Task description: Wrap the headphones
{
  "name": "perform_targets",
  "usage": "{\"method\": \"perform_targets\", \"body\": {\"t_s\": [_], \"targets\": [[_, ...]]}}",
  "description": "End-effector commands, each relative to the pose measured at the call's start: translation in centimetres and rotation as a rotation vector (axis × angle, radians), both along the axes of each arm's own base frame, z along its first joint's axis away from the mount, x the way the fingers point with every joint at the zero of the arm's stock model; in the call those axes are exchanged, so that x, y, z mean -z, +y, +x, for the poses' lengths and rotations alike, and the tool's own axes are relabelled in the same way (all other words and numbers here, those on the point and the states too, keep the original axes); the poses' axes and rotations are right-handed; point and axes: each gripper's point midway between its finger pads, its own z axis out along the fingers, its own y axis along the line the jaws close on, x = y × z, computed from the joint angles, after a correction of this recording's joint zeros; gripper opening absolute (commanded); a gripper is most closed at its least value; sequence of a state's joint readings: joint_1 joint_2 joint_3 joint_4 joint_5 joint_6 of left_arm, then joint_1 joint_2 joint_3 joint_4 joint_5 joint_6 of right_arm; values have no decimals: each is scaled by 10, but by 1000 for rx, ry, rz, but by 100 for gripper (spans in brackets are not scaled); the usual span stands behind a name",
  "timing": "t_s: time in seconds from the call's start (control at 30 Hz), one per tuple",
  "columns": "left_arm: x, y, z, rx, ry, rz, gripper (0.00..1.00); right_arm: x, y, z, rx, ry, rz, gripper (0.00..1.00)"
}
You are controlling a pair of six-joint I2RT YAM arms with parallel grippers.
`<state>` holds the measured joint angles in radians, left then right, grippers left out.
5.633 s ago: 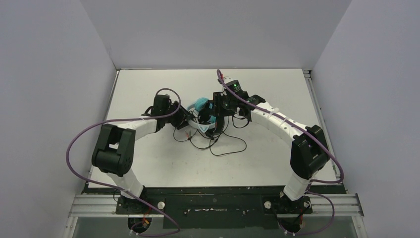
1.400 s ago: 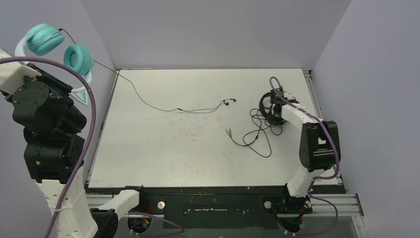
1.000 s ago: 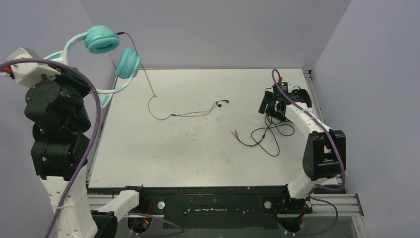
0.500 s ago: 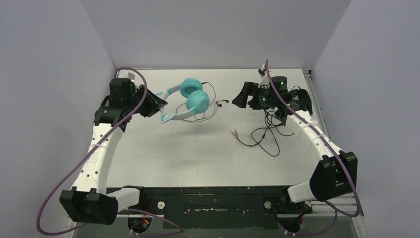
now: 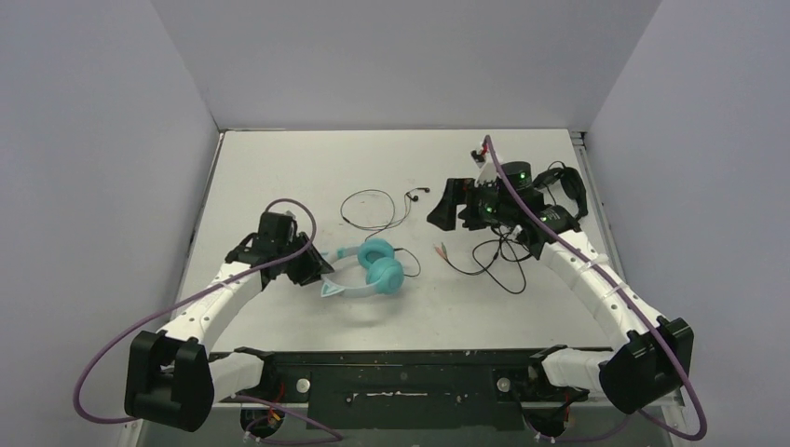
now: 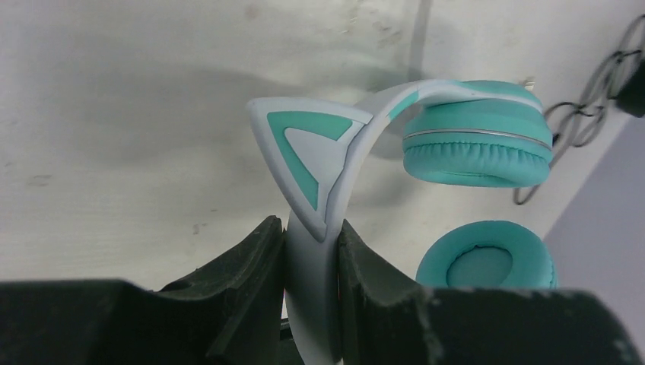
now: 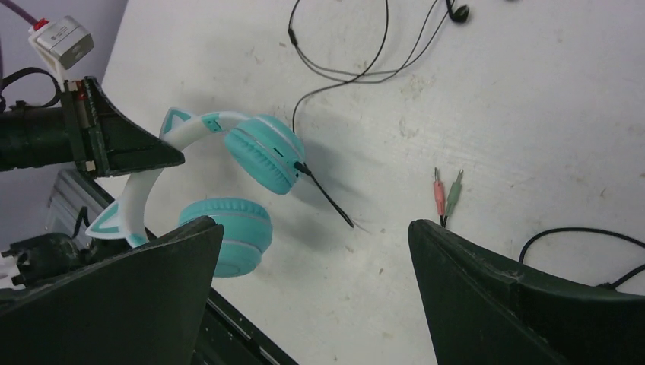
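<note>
The teal headphones (image 5: 371, 271) hang low over the table's near middle; whether the ear cups touch it I cannot tell. My left gripper (image 5: 313, 267) is shut on the pale headband (image 6: 310, 293), just below a cat-ear point (image 6: 308, 144). Both teal ear cups (image 6: 478, 144) hang to the right of that grip. The thin black cable (image 7: 335, 72) runs from one ear cup (image 7: 262, 156) and loops loosely on the table (image 5: 368, 207). My right gripper (image 5: 445, 205) hovers open to the right of the headphones, with nothing between its fingers (image 7: 312, 228).
All-black headphones (image 5: 568, 182) lie at the far right behind the right arm. Their black cable (image 5: 503, 259) is tangled beside them, with pink and green plugs (image 7: 446, 190) at its end. The table's near edge (image 7: 228, 327) runs some way in front of the teal ear cups.
The left arm has swung the headphones down and toward the near middle of the table. The right gripper has moved slightly left and opened wide.
</note>
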<state>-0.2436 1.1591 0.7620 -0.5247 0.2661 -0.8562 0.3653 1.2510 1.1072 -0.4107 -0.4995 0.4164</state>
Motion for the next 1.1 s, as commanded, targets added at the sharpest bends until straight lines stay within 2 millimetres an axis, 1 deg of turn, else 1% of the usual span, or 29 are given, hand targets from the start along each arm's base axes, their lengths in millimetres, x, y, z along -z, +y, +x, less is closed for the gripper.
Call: {"method": "perform_targets", "body": {"t_s": [0.0,0.1,0.13,0.2,0.23,0.27,0.3,0.37,0.43,0.53,0.57,0.63,0.7,0.73,0.83,0.9,1.07], "targets": [[16,6,8,26,-107,53,15,11,0,-17,33,-14,-139,97],[27,7,11,47,-120,85,16,22,9,-27,5,8,-190,97],[29,7,12,65,-129,99,20,23,12,-29,-4,9,-196,97],[30,9,15,101,-158,156,34,27,15,-31,-9,12,-207,97],[29,12,17,103,-166,185,44,28,17,-31,-9,13,-211,97],[27,15,18,101,-177,202,51,28,18,-31,-9,12,-210,97],[24,18,18,95,-173,216,57,28,20,-30,-9,13,-208,97],[24,26,15,79,-127,261,64,26,24,-28,-13,6,-202,97],[29,37,4,60,-40,319,65,24,28,-26,-18,-1,-199,97],[33,55,-18,40,78,420,66,22,32,-22,-26,-10,-201,97],[32,58,-25,37,101,443,67,21,33,-21,-27,-13,-202,97],[24,57,-35,40,110,463,70,21,35,-20,-28,-18,-200,97],[16,54,-41,28,96,450,81,20,36,-20,-29,-21,-195,97],[12,49,-44,22,61,428,96,21,37,-20,-29,-23,-191,97],[16,47,-45,22,26,408,97,23,38,-22,-24,-18,-184,97],[19,38,-39,50,8,393,96,21,39,-23,-23,-20,-172,97],[42,31,-32,97,38,430,78,28,48,-31,-54,-15,-178,97]]}}
